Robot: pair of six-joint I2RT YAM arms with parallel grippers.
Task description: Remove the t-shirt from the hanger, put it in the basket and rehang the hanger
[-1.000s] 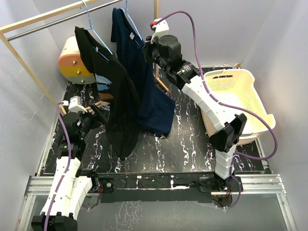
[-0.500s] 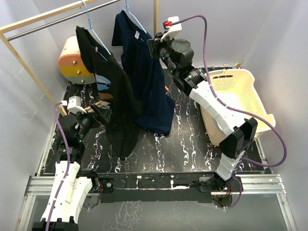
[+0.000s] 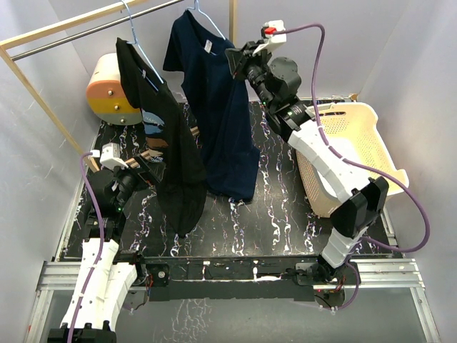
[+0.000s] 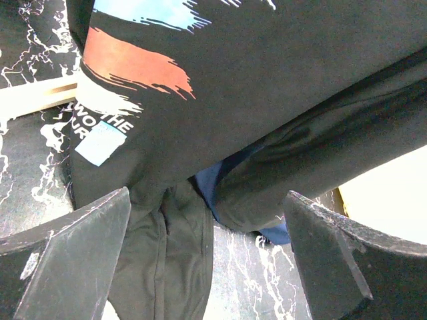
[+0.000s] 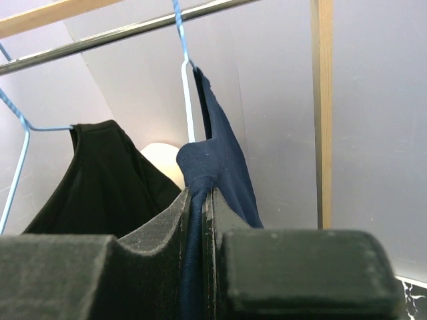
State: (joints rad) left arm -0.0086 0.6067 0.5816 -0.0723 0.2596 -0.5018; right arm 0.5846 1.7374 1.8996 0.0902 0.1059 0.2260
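A navy t-shirt (image 3: 218, 107) hangs on a light blue wire hanger (image 3: 207, 18) from the metal rail. My right gripper (image 3: 237, 63) is shut on the shirt's right shoulder, high up by the rail; in the right wrist view the navy cloth (image 5: 213, 163) is pinched between the fingers below the hanger wire (image 5: 187, 100). A black printed t-shirt (image 3: 168, 143) hangs on a second blue hanger (image 3: 136, 32) to the left. My left gripper (image 3: 146, 168) is open, low, beside the black shirt's lower part (image 4: 220, 87), not touching it.
A cream laundry basket (image 3: 357, 153) stands at the right. A round orange-and-cream object (image 3: 111, 93) sits at the back left. The wooden rack has a slanted post (image 3: 43, 100) at left and an upright post (image 3: 232, 18) behind the navy shirt.
My right gripper has risen and moved right with the navy shirt's shoulder, pulling the shirt up and spreading it. The left arm has barely moved.
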